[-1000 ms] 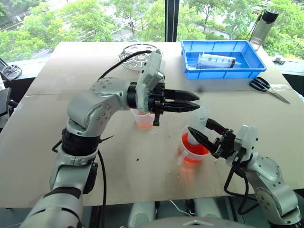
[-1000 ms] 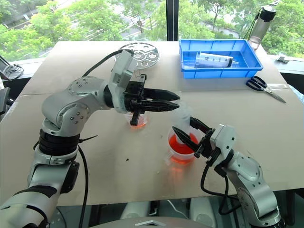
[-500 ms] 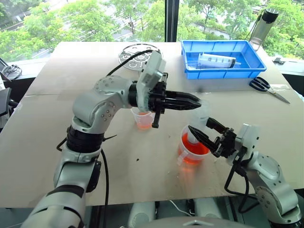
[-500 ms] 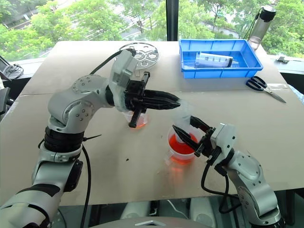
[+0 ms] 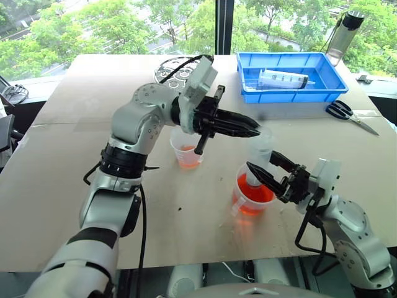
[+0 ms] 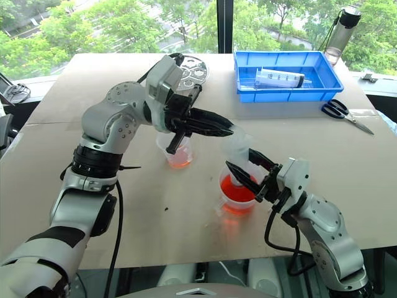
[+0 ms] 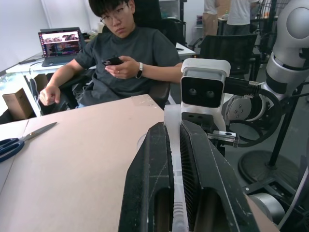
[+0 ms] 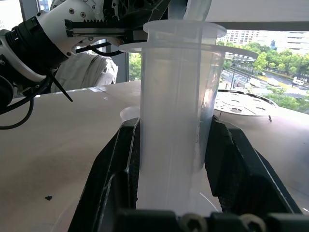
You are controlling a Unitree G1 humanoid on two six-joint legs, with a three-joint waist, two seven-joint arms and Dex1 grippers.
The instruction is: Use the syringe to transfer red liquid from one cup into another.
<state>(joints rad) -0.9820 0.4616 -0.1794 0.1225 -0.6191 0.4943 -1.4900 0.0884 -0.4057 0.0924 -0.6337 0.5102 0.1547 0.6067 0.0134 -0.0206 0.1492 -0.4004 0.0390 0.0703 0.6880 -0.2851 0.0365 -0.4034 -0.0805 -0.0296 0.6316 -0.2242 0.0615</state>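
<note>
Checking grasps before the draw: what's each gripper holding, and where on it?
Right gripper clamps the syringe around its barrel, upright over the handled beaker. Left gripper pinches the plunger top between shut fingers.

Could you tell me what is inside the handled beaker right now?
Red liquid fills the beaker, and the syringe stands in it. Its tip is down in the liquid.

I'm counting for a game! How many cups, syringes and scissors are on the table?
Cups: 2, small cup, handled beaker
Syringes: 2, upright syringe, fat syringe in blue tray
Pairs of scissors: 1
Total: 5
</note>
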